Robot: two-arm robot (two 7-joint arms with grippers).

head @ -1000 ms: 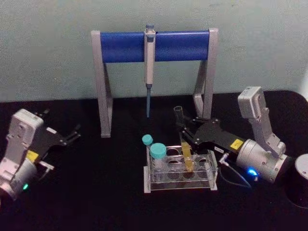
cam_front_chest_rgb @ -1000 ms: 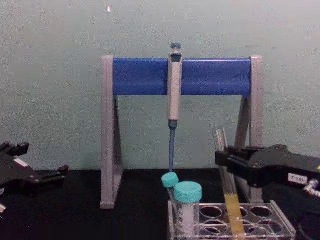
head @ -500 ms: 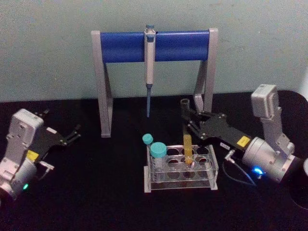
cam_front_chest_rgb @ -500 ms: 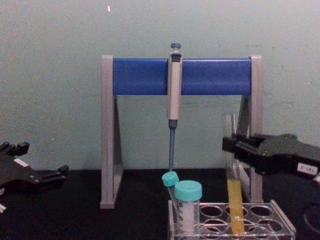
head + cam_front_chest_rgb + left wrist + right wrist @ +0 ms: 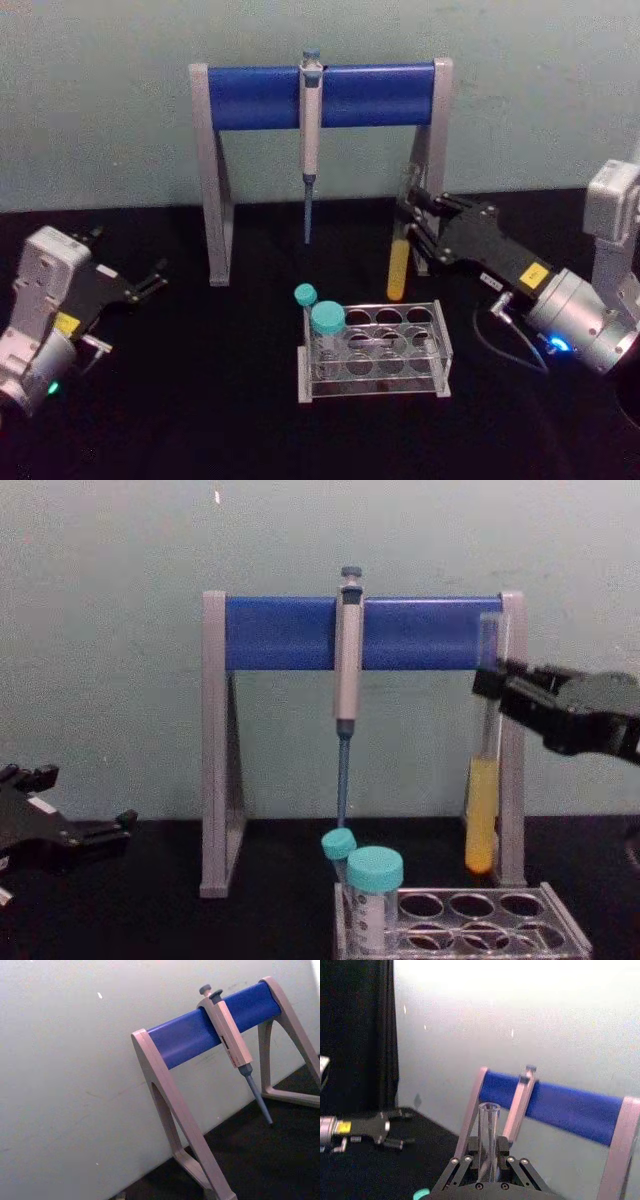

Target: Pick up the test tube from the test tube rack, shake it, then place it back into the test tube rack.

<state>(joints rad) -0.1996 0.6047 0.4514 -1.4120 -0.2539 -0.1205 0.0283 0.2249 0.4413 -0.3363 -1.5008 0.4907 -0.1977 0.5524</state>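
Observation:
My right gripper (image 5: 413, 222) is shut on the test tube (image 5: 399, 268), a thin clear glass tube with yellow liquid in its lower part. The tube (image 5: 483, 780) hangs upright in the air, its round bottom above and behind the test tube rack (image 5: 520, 920). The rack (image 5: 425, 345) is a low clear plastic block with rows of round holes, standing at the table's middle. In the right wrist view the tube's open mouth (image 5: 489, 1132) rises between the fingers. My left gripper (image 5: 150, 280) rests at the far left, open and holding nothing.
Two teal-capped tubes (image 5: 327, 322) stand in the rack's left end. Behind it is a grey-and-blue pipette stand (image 5: 320, 95) with a pipette (image 5: 310, 130) hanging from its bar. The held tube is close to the stand's right leg (image 5: 512, 730).
The right gripper has lifted the test tube straight up out of the rack and carried it back and to the right. The left arm has stayed still.

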